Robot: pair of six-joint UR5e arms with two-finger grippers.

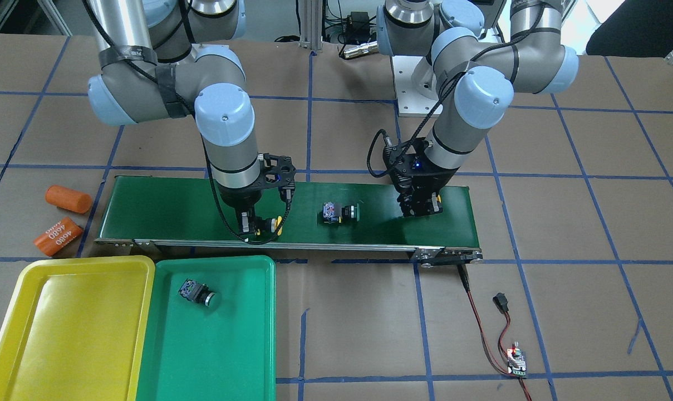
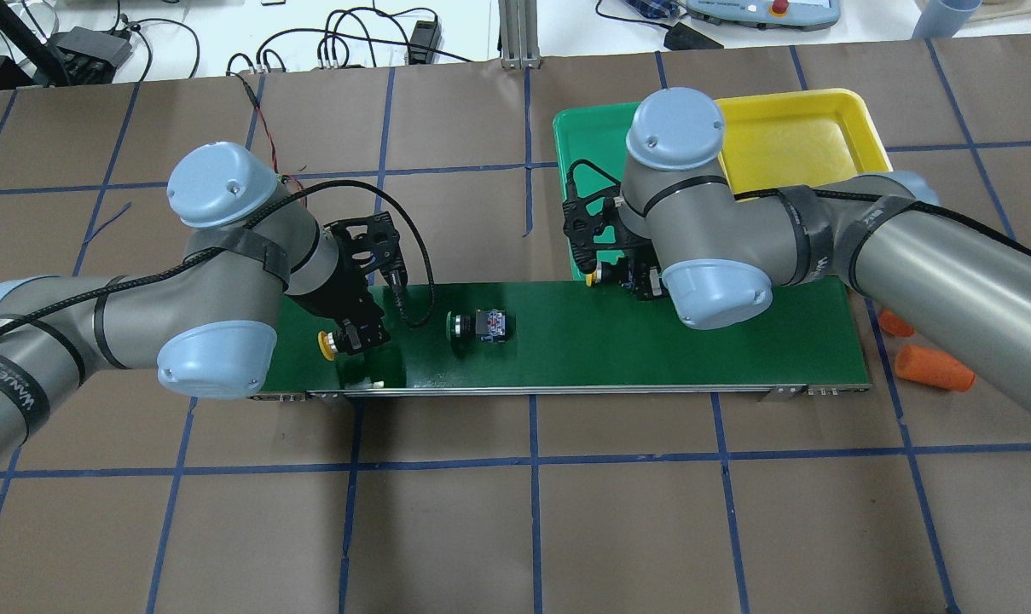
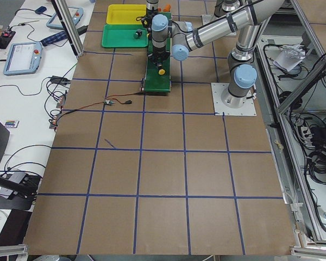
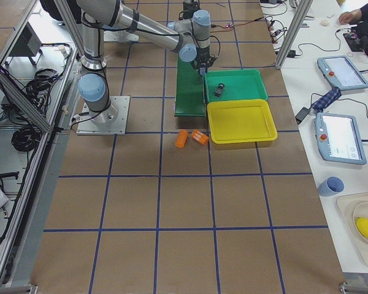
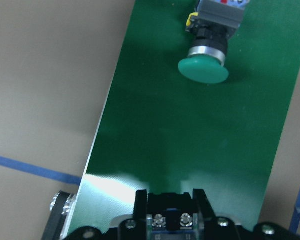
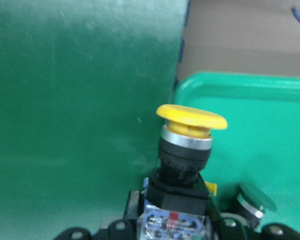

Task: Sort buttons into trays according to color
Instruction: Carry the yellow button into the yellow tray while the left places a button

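Both arms are loaded. The right gripper (image 1: pixel 253 224) is clamped on the body of a yellow button (image 6: pixel 186 150), cap pointing out ahead. It sits near the middle of the belt (image 1: pixel 163 206), just at the rim of the green tray (image 1: pixel 230 345). That's the danger spot. Let go here and a yellow lands in green, since the yellow tray (image 1: pixel 74 328) lies beyond it, farther right.

In the right wrist view a green button (image 1: pixel 196 292) lies in the green tray just past the fingers. A low carry across could clip it and skid it around, so I'd want height before any sideways travel.

At the belt's left end, the left gripper (image 2: pixel 355 334) is shut on a second yellow button (image 2: pixel 321 343), held by its block with the cap sticking out leftward. It's well apart from both trays. Its route to yellow runs along the belt, right past the loose green button (image 1: pixel 340 213) lying on its side mid-belt, and into the right arm's space. If both arms head for one tray together, wrists or cables could meet.

Grip is a risk too: each hold is only on the block end, with the heavy cap overhanging. A quick swing could twist a button in the pads, and then it might drop short.
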